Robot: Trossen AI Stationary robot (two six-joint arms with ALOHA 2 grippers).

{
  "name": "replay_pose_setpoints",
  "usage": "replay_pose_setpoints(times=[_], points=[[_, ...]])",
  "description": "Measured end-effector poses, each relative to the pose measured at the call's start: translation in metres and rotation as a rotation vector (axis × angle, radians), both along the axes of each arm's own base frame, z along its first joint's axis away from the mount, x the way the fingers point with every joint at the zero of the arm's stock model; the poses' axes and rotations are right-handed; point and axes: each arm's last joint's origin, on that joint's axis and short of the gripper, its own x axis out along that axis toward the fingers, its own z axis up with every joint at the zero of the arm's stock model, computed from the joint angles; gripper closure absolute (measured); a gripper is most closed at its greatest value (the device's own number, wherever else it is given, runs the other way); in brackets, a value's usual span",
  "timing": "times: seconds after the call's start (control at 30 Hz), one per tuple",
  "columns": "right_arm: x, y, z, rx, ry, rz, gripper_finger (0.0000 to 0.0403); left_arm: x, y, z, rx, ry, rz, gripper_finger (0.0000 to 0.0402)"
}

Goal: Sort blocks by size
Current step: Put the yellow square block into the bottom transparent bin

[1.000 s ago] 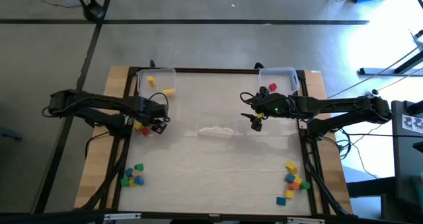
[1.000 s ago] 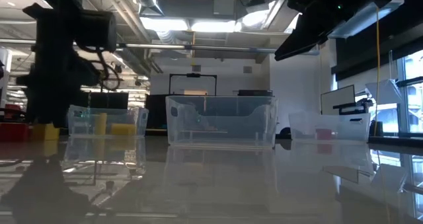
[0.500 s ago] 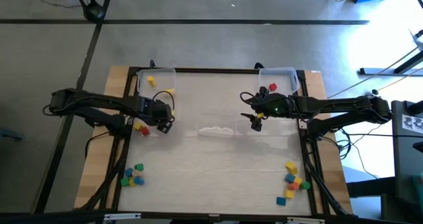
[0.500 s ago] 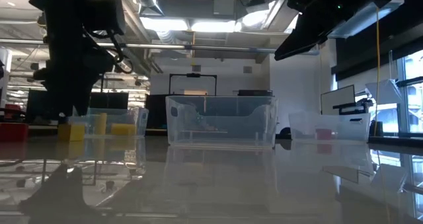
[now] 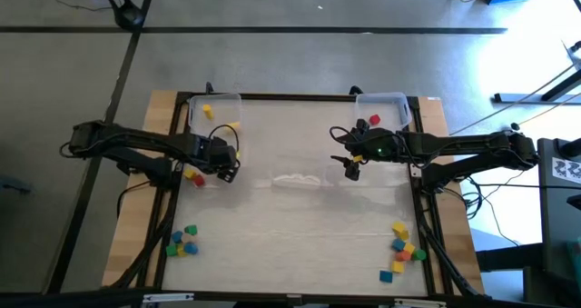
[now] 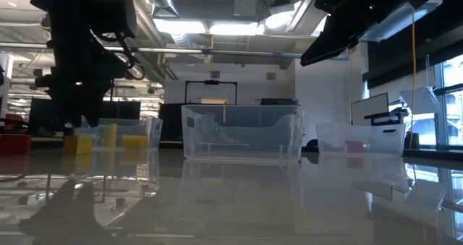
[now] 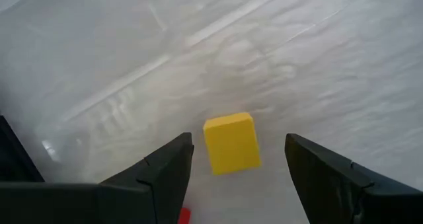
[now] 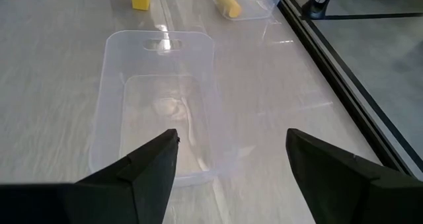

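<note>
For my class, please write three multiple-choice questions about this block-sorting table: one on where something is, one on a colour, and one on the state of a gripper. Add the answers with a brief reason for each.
1. Where does the empty clear bin stand?
A. Mid-table, between the two arms
B. At the near left corner
C. Off the table

2. What colour is the block lying between the left gripper's jaws?
A. Blue
B. Yellow
C. Green

3. How do the right gripper's jaws stand?
A. Shut on a block
B. Shut on nothing
C. Open, holding nothing

Answers:
1. A: the high view shows it at the table's middle, and the right wrist view shows nothing inside it.
2. B: the left wrist view shows a yellow block on the table in the gap between the jaws.
3. C: the right wrist view shows both jaws wide apart above the bin, with nothing between them.
</note>
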Motion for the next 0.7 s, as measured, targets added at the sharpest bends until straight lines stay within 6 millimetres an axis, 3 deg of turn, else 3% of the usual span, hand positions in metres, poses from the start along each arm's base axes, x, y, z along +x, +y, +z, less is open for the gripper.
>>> replay_pose_setpoints(times=[0.53, 0.7], points=[[0.000, 0.000, 0.000, -0.001, 0.005, -0.002, 0.0123, 0.012, 0.001, -0.022, -0.017, 0.111, -0.016, 0.0172], [0.000, 0.000, 0.000, -0.001, 0.006, -0.002, 0.0123, 0.013, 0.000, -0.024, -0.021, 0.124, -0.026, 0.0195]])
